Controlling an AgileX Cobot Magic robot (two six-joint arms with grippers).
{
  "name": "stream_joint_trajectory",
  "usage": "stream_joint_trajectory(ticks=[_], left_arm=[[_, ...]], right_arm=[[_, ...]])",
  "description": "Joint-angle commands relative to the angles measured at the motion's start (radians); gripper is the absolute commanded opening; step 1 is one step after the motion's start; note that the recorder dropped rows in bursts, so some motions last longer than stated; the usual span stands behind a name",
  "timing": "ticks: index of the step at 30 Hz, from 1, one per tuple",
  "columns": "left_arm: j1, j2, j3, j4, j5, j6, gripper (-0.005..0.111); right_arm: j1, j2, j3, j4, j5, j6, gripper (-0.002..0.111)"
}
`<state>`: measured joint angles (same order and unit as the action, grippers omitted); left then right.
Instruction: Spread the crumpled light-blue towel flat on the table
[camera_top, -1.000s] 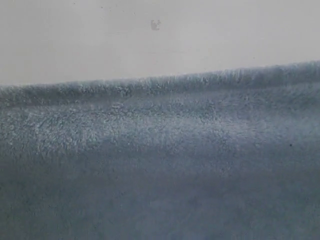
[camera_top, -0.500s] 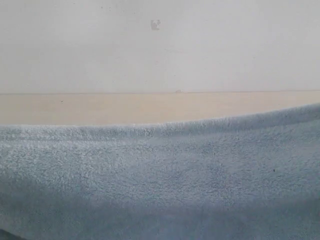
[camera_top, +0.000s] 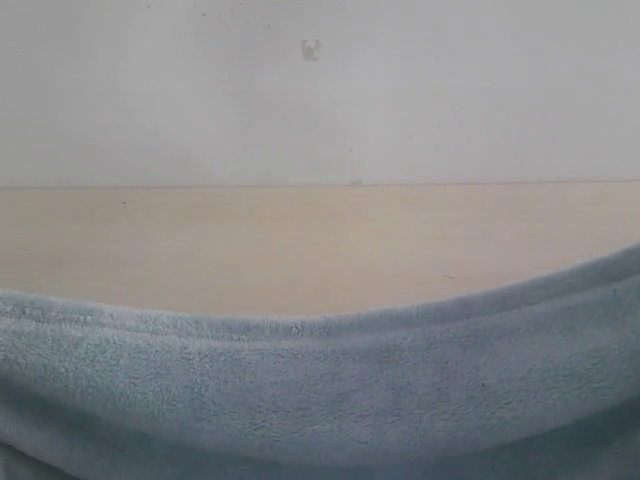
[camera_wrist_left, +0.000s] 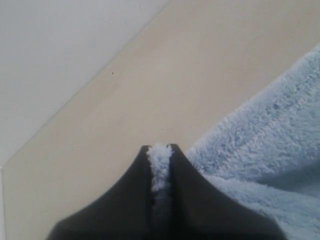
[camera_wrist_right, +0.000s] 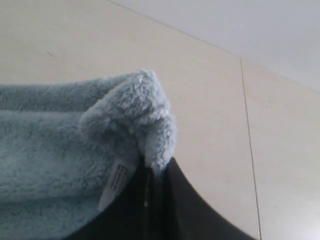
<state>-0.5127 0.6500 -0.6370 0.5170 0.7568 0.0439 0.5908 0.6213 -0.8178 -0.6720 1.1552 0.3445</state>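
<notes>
Where the left gripper (camera_wrist_left: 160, 150) appears in my left wrist view, its two dark fingers (camera_wrist_left: 125, 200) are pressed nearly together, with only a thin ridge of the towel (camera_wrist_left: 265, 135) pile pinched in the narrow slit between them. The rest of the pale-blue cloth falls away to one side of that gripper, and bare worktop (camera_wrist_left: 125, 100) lies beyond its tips. The right gripper (camera_wrist_right: 156, 167), seen in the right wrist view, is likewise clamped tight on the towel: a fluffy corner bunches up and folds over its tips, and a small white label (camera_wrist_right: 116, 182) hangs from the cloth just beside one finger. Beyond this gripper the worktop shows a thin straight seam (camera_wrist_right: 248, 135). In the exterior view neither gripper is visible to me. The towel fills the lower part of that picture, its upper edge running the full width in a shallow sag, lowest a little to the left gripper's side of the middle and highest on the right gripper's side. Behind that edge the beige worktop extends to a plain pale wall (camera_top: 300, 110), which carries one small dark mark (camera_top: 311, 49). I cannot tell from any view whether the lower part of the towel touches the worktop.
</notes>
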Motion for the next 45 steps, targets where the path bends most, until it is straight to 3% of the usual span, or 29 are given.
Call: stream_joint_trajectory(ticks=[1, 5, 18, 27, 35, 41, 45], left_arm=[[0.004, 0.043, 0.004, 0.034, -0.004, -0.016, 0.004], [0.004, 0.053, 0.004, 0.096, 0.026, -0.089, 0.004], [0.004, -0.057, -0.049, 0.126, 0.054, -0.118, 0.004], [0.004, -0.224, -0.198, -0.07, 0.074, 0.023, 0.004], [0.004, -0.295, -0.239, -0.122, 0.247, 0.066, 0.004], [0.004, -0.245, -0.223, -0.111, 0.139, 0.099, 0.004], [0.004, -0.253, -0.26, -0.218, 0.348, 0.092, 0.004]], right_arm=[[-0.001, 0.075, 0.082, -0.072, -0.101, 0.109, 0.0], [-0.001, 0.087, 0.112, -0.098, -0.168, 0.205, 0.0], [-0.001, -0.097, 0.104, -0.101, -0.104, 0.171, 0.0], [-0.001, -0.253, 0.063, -0.093, -0.042, 0.112, 0.0], [-0.001, -0.276, -0.034, -0.099, 0.027, -0.026, 0.0], [-0.001, -0.145, -0.043, -0.19, 0.007, -0.016, 0.0], [-0.001, -0.214, -0.06, -0.039, -0.024, -0.018, 0.0]])
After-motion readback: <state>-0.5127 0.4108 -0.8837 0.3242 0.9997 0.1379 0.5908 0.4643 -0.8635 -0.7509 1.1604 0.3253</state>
